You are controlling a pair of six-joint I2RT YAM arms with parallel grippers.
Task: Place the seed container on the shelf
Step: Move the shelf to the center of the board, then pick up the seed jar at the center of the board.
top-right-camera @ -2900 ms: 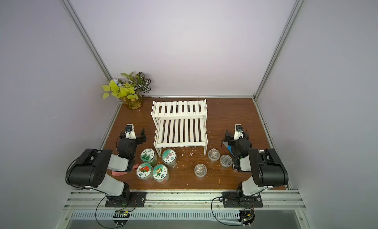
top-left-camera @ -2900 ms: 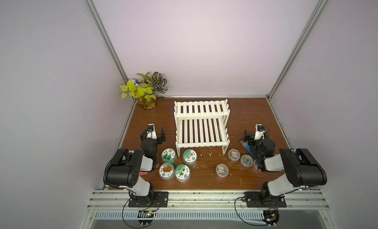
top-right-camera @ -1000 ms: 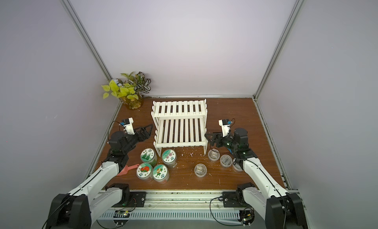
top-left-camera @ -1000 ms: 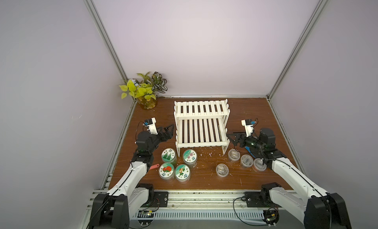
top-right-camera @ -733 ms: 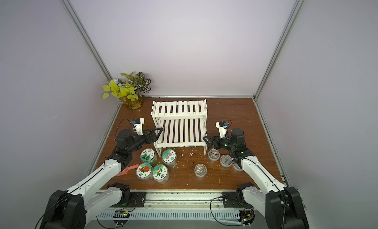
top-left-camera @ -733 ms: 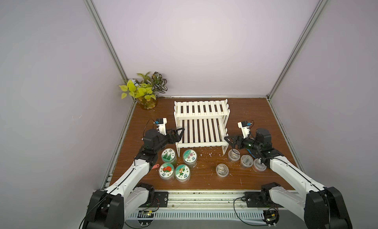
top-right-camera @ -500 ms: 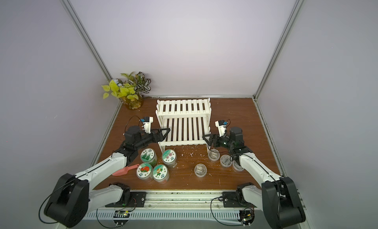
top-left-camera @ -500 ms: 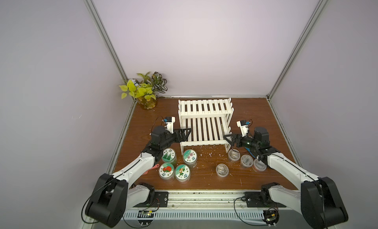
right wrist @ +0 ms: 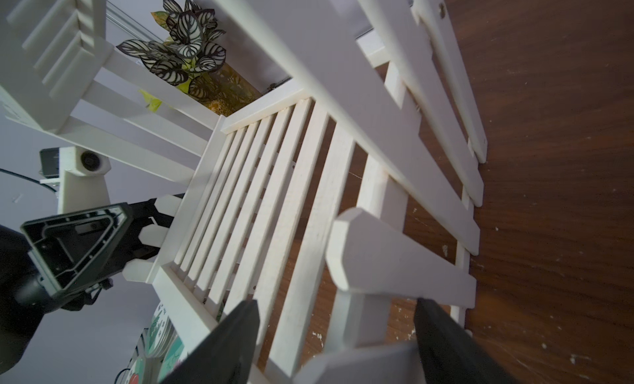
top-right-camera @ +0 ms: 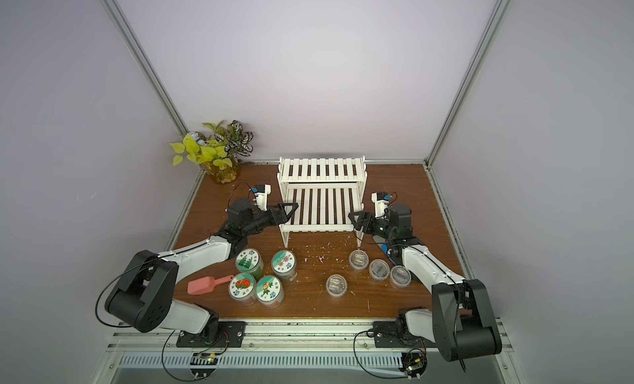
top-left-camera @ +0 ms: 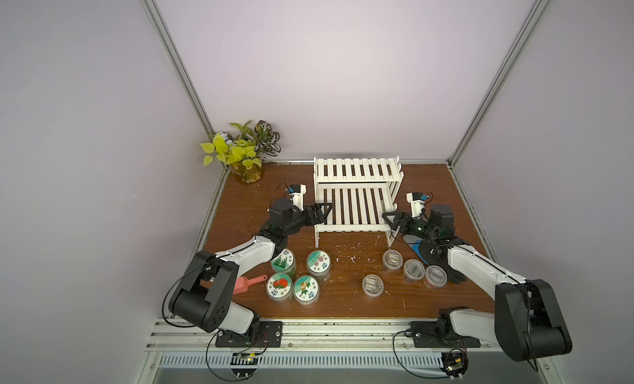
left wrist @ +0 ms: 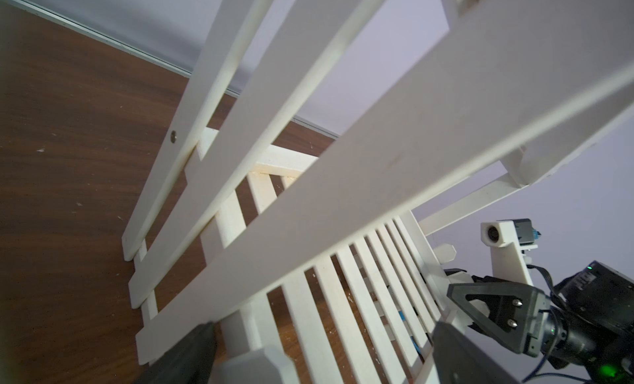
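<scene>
1. Sliding sideways since half a second ago, the shelf [top-left-camera: 353, 227] now sits further toward the right arm's side and slightly nearer the back wall. Nearly three seconds ago both arms lay folded by their bases; now each reaches one end of it.
2. A second ago the left claw [top-left-camera: 321, 212] was short of the shelf. Now it is at the left front corner, jaws spread wide, gripping nothing.
3. The right claw [top-left-camera: 391, 220] has closed in on the right front post, jaws apart on either side of it with gaps showing, nothing clamped.
4. Unmoved on the worktop [top-left-camera: 343, 296] are four green-lidded seed containers [top-left-camera: 319, 262] in front of the shelf's left half, none on it, and four clear round pots [top-left-camera: 413, 269] before its right half.
5. The shelf stands upright mid-worktop toward the rear. Its long axis runs left to right and its slats front to back, with the low step facing the arm bases and the tall tier toward the back wall.
6. The left wrist view alone shows the left claw's fingers [left wrist: 185, 358] straddling a white post of the shelf.
7. The right wrist view shows the right claw's fingers [right wrist: 240, 330] flanking the post, and the potted plant [right wrist: 182, 45] through the slats.
8. A pink scoop [top-right-camera: 206, 283] shows whole in a top view; neither wrist view has it.
</scene>
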